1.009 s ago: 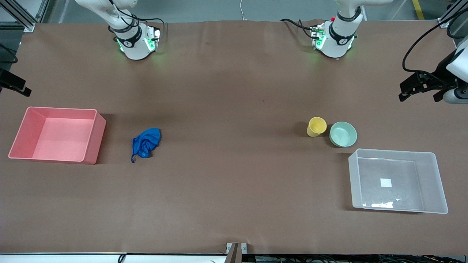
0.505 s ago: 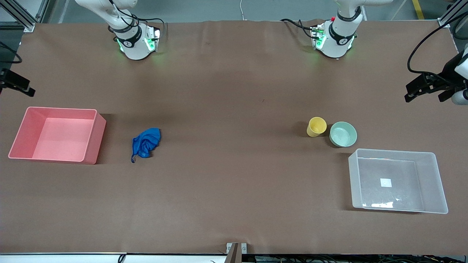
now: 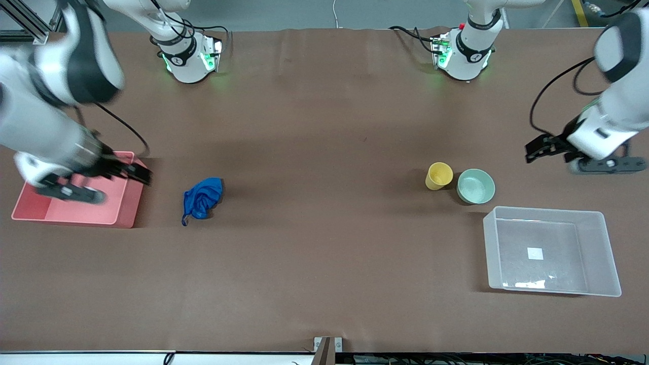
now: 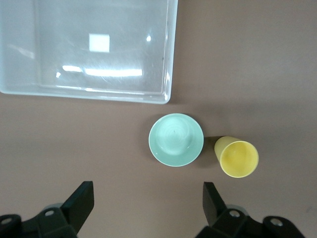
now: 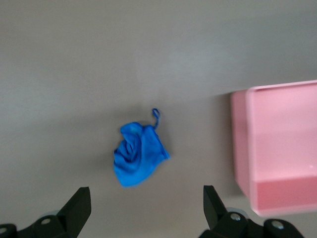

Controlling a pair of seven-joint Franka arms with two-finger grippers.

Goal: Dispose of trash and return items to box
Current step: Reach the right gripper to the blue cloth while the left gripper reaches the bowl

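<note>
The blue wad of trash (image 3: 202, 198) lies on the table beside the pink bin; it also shows in the right wrist view (image 5: 138, 156). The yellow cup (image 3: 439, 175) and the mint-green bowl (image 3: 475, 186) stand side by side, just farther from the front camera than the clear box (image 3: 611, 253). My right gripper (image 3: 133, 173) is open and empty over the pink bin's edge nearest the wad. My left gripper (image 3: 545, 147) is open and empty above the table near the bowl. The left wrist view shows the bowl (image 4: 176, 140), the cup (image 4: 237, 158) and the box (image 4: 171, 49) past the open left gripper (image 4: 147, 208).
The pink bin (image 3: 121, 213) stands at the right arm's end of the table, partly covered by the right arm; it also shows in the right wrist view (image 5: 277, 148). The clear box holds nothing but a white square mark (image 3: 535, 253).
Both arms have swung in from the table's ends. The right gripper has come over the pink bin's edge. The left gripper has moved toward the cup and bowl. The objects have not moved.
</note>
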